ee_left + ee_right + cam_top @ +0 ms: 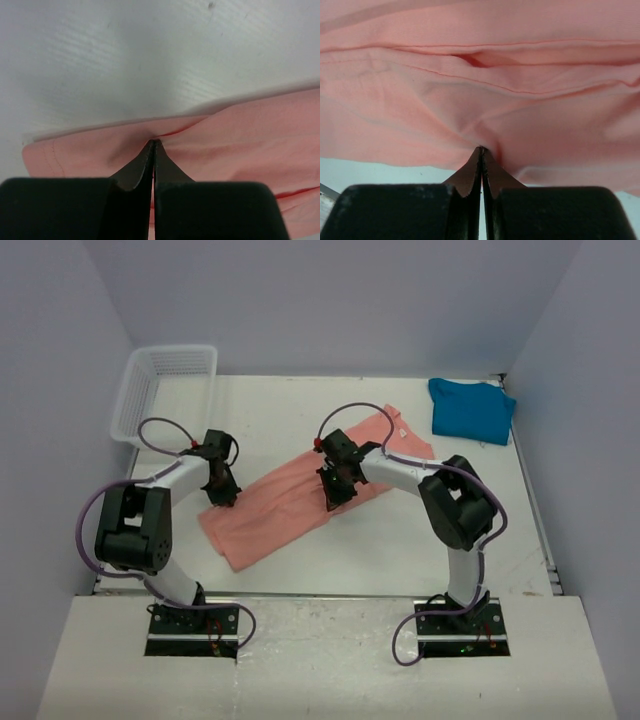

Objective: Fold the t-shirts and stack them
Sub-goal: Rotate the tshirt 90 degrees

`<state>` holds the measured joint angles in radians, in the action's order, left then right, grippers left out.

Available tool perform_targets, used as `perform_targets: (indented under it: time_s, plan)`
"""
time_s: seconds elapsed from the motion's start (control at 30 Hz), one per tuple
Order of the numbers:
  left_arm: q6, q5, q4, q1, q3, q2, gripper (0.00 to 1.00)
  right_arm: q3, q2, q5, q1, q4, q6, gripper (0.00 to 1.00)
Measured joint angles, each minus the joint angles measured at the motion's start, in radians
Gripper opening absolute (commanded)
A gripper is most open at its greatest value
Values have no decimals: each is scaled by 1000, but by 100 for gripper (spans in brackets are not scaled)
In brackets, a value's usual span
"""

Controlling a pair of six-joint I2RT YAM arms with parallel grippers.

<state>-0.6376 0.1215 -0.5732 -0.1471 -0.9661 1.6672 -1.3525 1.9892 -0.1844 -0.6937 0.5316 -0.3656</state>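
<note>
The pink shirt (290, 502) lay spread in a long slanted band across the middle of the table (400, 550), its low end toward the near left and its collar end, with a small white label, toward the far right. The left claw (222, 498) stood at the shirt's left edge, clenched, its two fingers pressed together on a pinch of the pink cloth right at the hem; the fabric puckered toward the tips, and bare table showed just beyond. The right claw (335, 502) was down on the shirt's middle, on its near edge. It was likewise clenched on a pinch of pink cloth, with creases running into its tips and a fold line across the cloth beyond. The blue shirt (470, 410) lay folded in the far right corner, well apart from both arms. A white mesh basket (130, 400) sat in the far left corner.
</note>
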Motion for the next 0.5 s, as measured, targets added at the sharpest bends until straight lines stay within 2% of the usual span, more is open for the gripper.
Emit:
perform_targets:
  time_s: [0.2, 0.37, 0.4, 0.5]
  plan:
    - [-34, -5, -38, -70, 118, -135, 0, 19, -50, 53, 7, 38, 7, 0]
    - [-77, 77, -107, -275, 103, -222, 0, 58, -122, 104, 21, 40, 11, 1]
    - [-78, 106, -127, -323, 77, -238, 0, 65, -148, 117, 23, 41, 11, 3]
    - [-66, 180, -157, -412, -43, -271, 0, 64, -243, 148, 24, 42, 3, 26]
